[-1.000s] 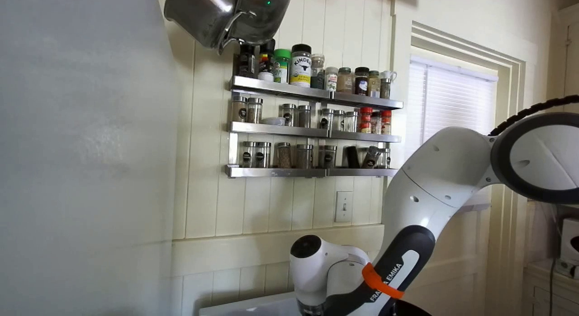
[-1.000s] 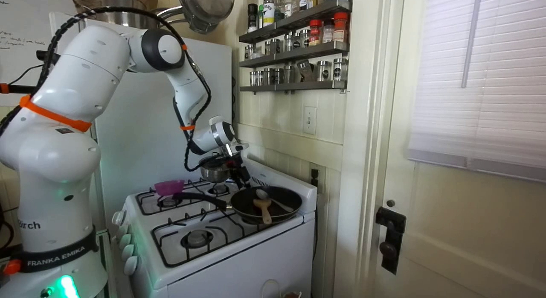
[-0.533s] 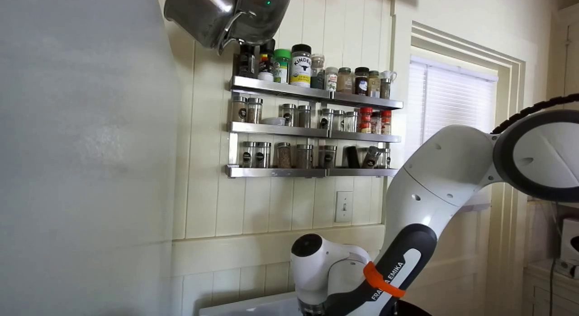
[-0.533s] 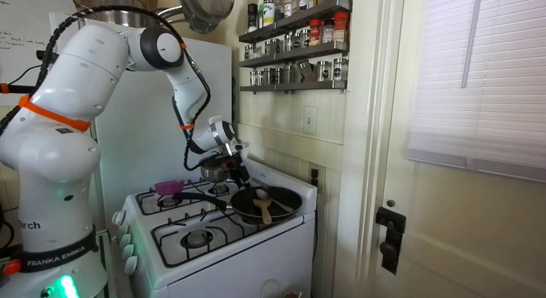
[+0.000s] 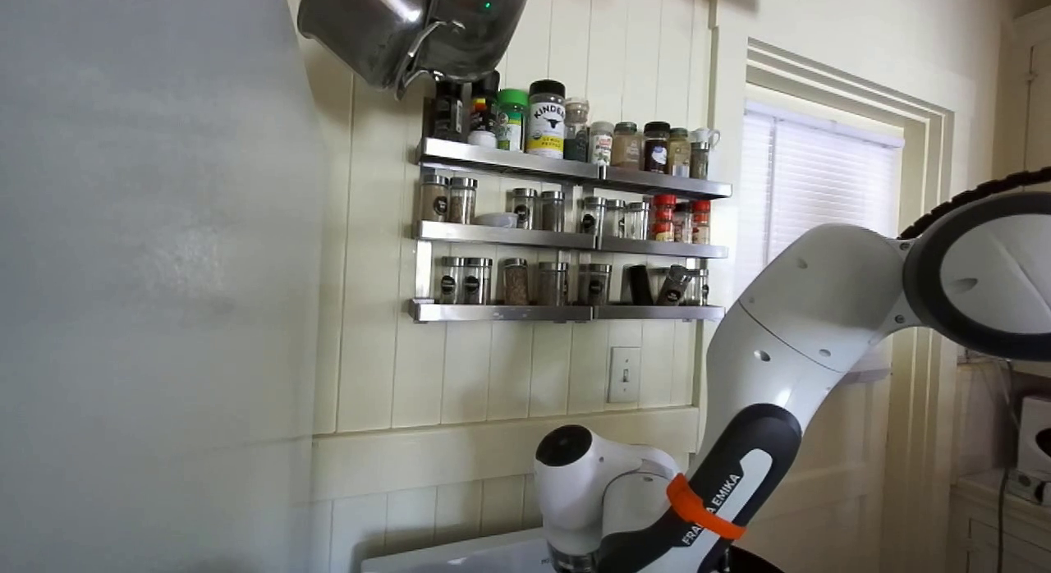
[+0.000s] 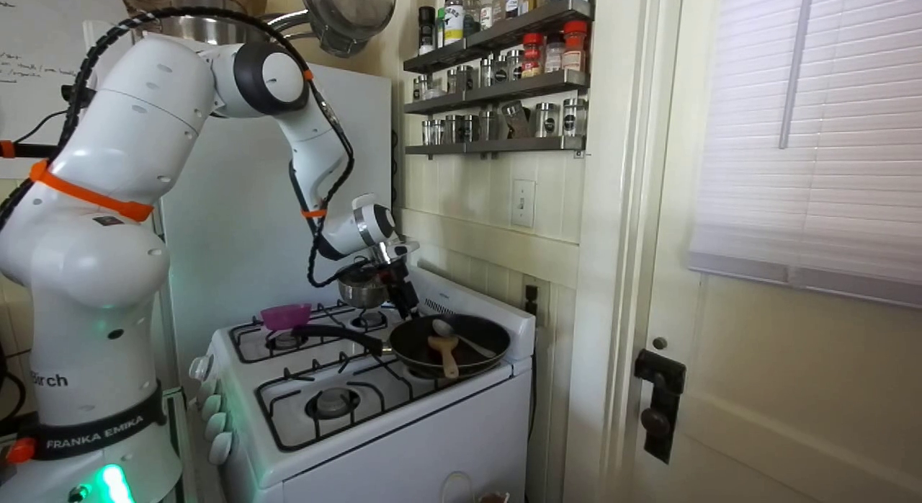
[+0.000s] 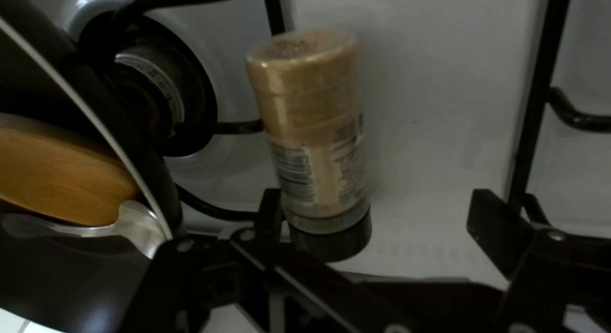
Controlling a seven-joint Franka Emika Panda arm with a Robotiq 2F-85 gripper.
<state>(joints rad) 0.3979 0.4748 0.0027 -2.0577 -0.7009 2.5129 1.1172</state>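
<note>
A clear spice jar with tan contents, a printed label and a black cap appears in the wrist view. Its base points up the picture and its cap down; whether it lies or stands on its cap, I cannot tell. My gripper is open around the cap end. The left finger is close beside the jar, contact unclear, while a wide gap separates it from the right finger. In an exterior view the gripper points down between the pot and the frying pan; the jar cannot be made out there.
A wooden utensil and a metal spoon rest in the pan, whose rim borders the gripper's left. Burner grates surround the jar. A pink bowl sits on the stove. Spice shelves hang above; the fridge stands behind.
The arm has shifted slightly, rightward in an exterior view where the wrist shows large, and the gripper hardly at all where the stove shows. Objects on the stove stay put.
</note>
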